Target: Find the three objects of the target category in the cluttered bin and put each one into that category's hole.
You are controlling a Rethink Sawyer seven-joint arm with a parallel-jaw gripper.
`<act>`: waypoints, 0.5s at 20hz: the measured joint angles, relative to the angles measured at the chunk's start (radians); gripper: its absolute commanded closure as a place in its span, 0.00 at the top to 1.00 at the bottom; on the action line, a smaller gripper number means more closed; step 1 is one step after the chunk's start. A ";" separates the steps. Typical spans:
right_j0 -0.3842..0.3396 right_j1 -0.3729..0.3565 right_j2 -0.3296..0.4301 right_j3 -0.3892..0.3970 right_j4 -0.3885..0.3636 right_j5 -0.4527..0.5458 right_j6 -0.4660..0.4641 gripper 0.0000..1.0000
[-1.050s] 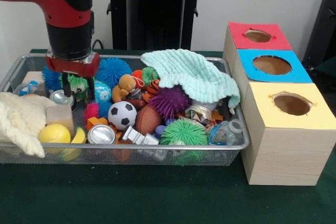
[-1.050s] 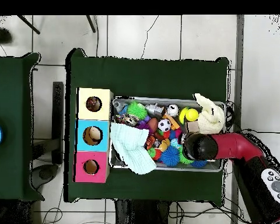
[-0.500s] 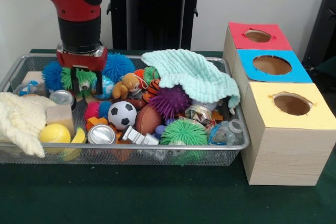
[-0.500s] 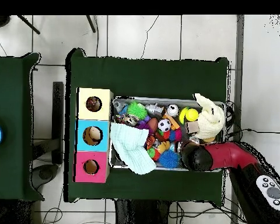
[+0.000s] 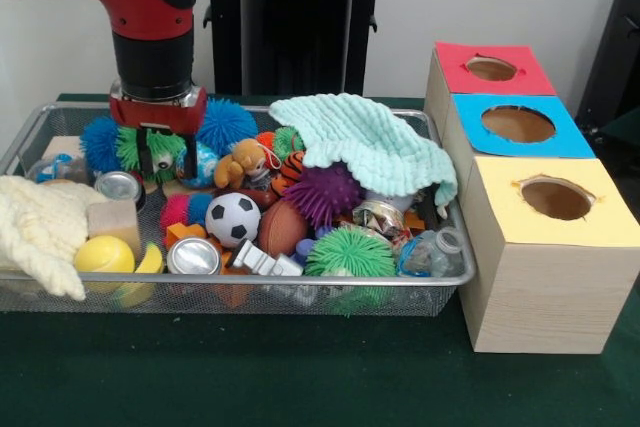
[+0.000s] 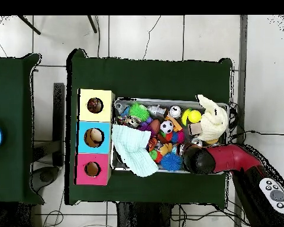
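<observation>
Green cloth covers your table (image 5: 300, 387), where the mesh bin (image 5: 300, 285) sits left of the three-hole box (image 5: 540, 277). Your pincer (image 5: 155, 159) hangs over the bin's far left corner, open over a green spiky ball (image 5: 135, 145), down among the clutter.

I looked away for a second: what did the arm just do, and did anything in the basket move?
The gripper stayed at the same height open over a green spiky ball, shifting slightly toward the mint cloth. The soccer ball, cans and the rest of the wire bin stayed put.
</observation>
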 measured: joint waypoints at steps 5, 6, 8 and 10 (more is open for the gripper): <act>0.003 -0.005 -0.003 0.012 0.000 0.000 0.000 1.00; 0.004 -0.008 -0.003 0.016 0.000 -0.001 0.000 1.00; 0.004 -0.013 -0.002 0.022 0.000 -0.001 0.000 1.00; 0.005 -0.027 -0.003 0.031 0.000 -0.001 0.000 1.00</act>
